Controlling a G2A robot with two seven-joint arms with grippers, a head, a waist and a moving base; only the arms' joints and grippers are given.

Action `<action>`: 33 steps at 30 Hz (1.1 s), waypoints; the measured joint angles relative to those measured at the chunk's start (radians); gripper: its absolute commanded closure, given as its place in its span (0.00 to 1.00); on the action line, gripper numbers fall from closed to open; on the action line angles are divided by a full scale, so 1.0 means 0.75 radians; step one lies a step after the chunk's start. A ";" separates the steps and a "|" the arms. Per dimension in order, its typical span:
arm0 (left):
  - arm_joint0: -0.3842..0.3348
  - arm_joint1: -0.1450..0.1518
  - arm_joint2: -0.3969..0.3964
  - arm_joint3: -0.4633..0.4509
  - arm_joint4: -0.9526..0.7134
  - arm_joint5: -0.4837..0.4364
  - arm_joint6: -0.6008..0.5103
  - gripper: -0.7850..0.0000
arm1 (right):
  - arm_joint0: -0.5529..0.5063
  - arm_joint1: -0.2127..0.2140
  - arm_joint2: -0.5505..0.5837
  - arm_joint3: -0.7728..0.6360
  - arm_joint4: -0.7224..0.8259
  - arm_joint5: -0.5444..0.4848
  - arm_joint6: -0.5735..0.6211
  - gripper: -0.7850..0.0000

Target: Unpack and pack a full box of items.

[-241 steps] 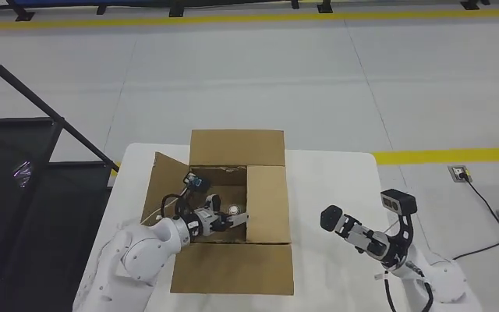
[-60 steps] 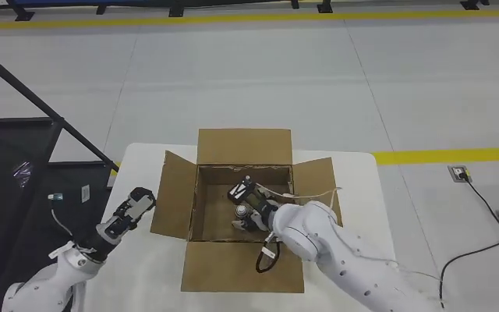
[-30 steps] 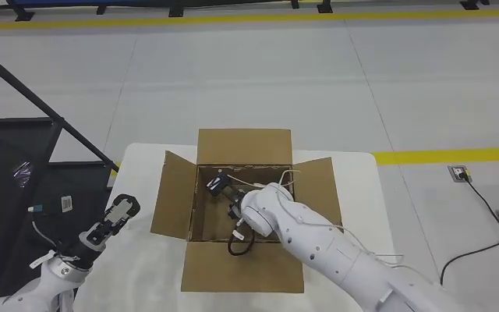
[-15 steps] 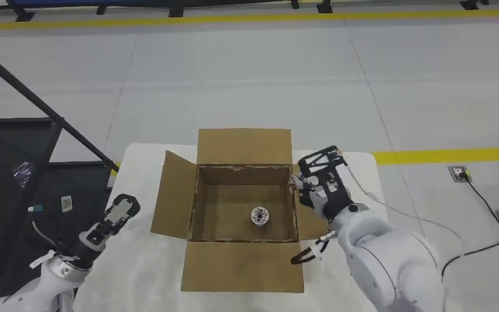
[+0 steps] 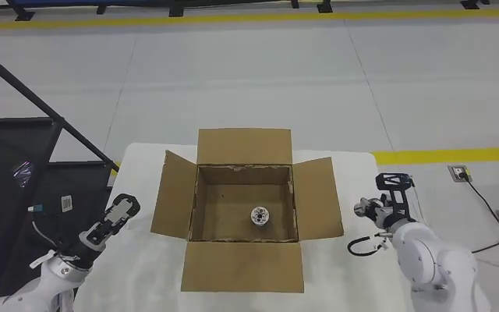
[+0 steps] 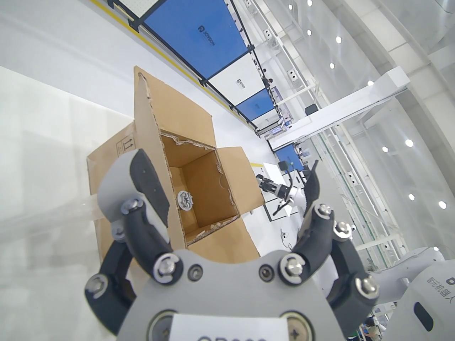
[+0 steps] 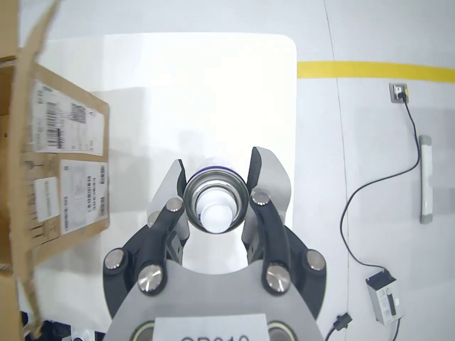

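An open cardboard box (image 5: 244, 210) (image 6: 199, 179) stands mid-table with its four flaps spread. On its floor lies one small round item (image 5: 258, 215) (image 6: 185, 200). My right gripper (image 5: 367, 209) (image 7: 216, 164) hangs over the bare table to the right of the box, shut on a tilted spray can (image 7: 215, 207) with a metal rim and white nozzle. My left gripper (image 5: 123, 209) (image 6: 227, 182) is open and holds nothing. It sits high over the table left of the box and is turned toward the box opening.
The white table (image 5: 140, 156) (image 7: 213, 83) has bare room on both sides of the box. The right flap (image 5: 316, 199) (image 7: 67, 143) lies between the can and the box opening. A dark frame (image 5: 47, 179) stands off the table's left edge.
The right arm was inside the box, came out with the spray can and swung right, over the table beside the box. The left arm left the box earlier and has kept still since.
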State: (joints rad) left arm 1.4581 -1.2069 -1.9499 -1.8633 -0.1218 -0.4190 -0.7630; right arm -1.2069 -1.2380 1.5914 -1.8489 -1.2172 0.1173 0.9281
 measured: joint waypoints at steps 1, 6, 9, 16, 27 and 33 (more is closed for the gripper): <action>0.000 0.000 0.000 0.000 0.000 0.000 0.000 0.00 | 0.005 -0.001 -0.007 0.054 0.005 -0.004 -0.030 1.00; 0.000 0.000 0.000 0.000 0.000 0.000 0.000 0.00 | 0.056 -0.003 -0.047 0.244 -0.007 -0.013 -0.080 1.00; 0.000 0.000 0.000 0.000 0.000 0.000 0.000 0.00 | 0.092 -0.007 -0.081 0.331 -0.030 0.007 -0.098 0.98; 0.000 0.000 0.000 0.000 0.000 0.000 0.000 0.00 | 0.113 -0.010 -0.104 0.381 -0.036 0.035 -0.108 0.00; 0.000 0.000 0.000 0.000 0.000 0.000 0.000 0.00 | -0.026 -0.011 -0.020 -0.084 -0.098 0.271 -0.238 0.00; 0.000 0.000 0.000 0.000 0.000 0.000 0.000 0.00 | 0.083 -0.018 -0.288 -0.421 -0.197 0.032 -0.097 0.00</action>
State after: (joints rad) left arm 1.4581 -1.2069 -1.9499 -1.8633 -0.1218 -0.4190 -0.7630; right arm -1.1447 -1.2513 1.3751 -2.1646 -1.3652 0.1414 0.8552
